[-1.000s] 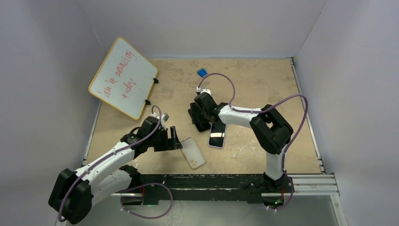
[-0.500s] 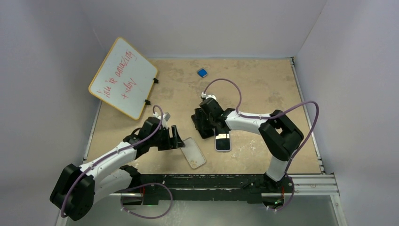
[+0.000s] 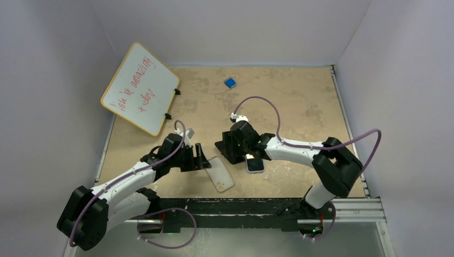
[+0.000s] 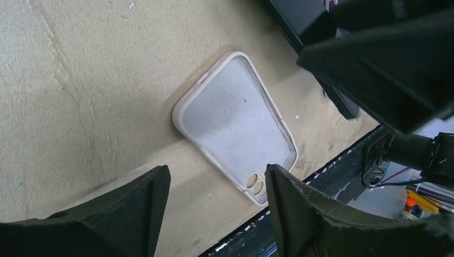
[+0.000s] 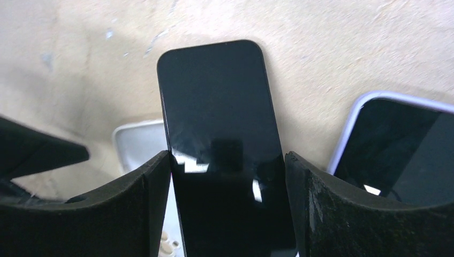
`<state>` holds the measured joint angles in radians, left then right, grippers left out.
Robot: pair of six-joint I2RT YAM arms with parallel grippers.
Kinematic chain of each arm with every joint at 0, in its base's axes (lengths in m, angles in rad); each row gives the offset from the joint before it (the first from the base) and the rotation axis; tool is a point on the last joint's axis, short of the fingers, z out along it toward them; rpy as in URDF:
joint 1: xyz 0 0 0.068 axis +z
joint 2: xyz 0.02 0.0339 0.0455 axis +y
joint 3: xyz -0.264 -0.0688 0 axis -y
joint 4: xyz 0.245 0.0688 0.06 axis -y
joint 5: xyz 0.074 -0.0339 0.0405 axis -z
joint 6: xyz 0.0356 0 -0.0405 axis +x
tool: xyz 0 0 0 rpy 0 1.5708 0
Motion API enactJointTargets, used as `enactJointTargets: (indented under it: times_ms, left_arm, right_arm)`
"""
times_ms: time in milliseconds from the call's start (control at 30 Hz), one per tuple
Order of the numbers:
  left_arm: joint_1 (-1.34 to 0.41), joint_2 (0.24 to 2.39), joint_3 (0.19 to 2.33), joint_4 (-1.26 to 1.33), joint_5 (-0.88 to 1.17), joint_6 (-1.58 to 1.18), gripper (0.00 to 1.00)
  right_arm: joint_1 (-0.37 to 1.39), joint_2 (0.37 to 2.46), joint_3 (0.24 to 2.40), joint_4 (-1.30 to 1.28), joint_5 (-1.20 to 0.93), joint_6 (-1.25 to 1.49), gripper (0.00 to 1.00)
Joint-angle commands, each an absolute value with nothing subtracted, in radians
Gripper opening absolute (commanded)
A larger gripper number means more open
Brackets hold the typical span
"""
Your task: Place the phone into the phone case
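The phone (image 5: 222,134) is a black slab, and my right gripper (image 5: 227,160) is shut across its width. In the top view this gripper (image 3: 235,149) hovers low at the table's middle, just right of the phone case. The phone case (image 3: 220,173) is white and empty, and it lies open side up near the front edge. In the left wrist view the case (image 4: 235,123) shows its camera holes. My left gripper (image 4: 216,176) is open with nothing between its fingers, and in the top view it (image 3: 201,157) stands at the case's far left end.
A second phone with a lilac rim (image 3: 255,164) lies flat just right of the held phone, seen also in the right wrist view (image 5: 396,144). A whiteboard (image 3: 140,88) leans at the back left. A small blue object (image 3: 230,82) sits far back. A black rail (image 3: 241,206) runs along the front edge.
My right arm has carried the black phone nearer, toward the case. The lilac phone lies slightly nearer and further right. My left gripper's jaws have narrowed a little.
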<state>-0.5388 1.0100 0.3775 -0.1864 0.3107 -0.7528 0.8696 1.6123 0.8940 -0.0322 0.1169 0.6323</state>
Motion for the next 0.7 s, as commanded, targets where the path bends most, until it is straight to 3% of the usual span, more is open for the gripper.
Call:
enactJointTargets:
  times_ms: [0, 267, 500, 667]
  left_arm:
    - [-0.537, 0.976, 0.387, -0.198, 0.291, -0.765, 0.67]
    - [-0.533, 0.854, 0.447, -0.359, 0.151, -0.773, 0.68]
    - [-0.534, 0.859, 0.438, -0.344, 0.171, -0.782, 0.68]
    - [-0.533, 0.908, 0.424, -0.282, 0.226, -0.777, 0.67]
  right_arm:
    - [0.930, 1.527, 0.871, -0.005, 0.126, 0.701, 0.33]
    - [1.076, 1.552, 0.885, -0.011, 0.200, 0.767, 0.32]
    - [1.163, 1.579, 0.871, -0.003, 0.230, 0.808, 0.32]
    - [1.169, 1.529, 0.864, -0.049, 0.278, 0.764, 0.52]
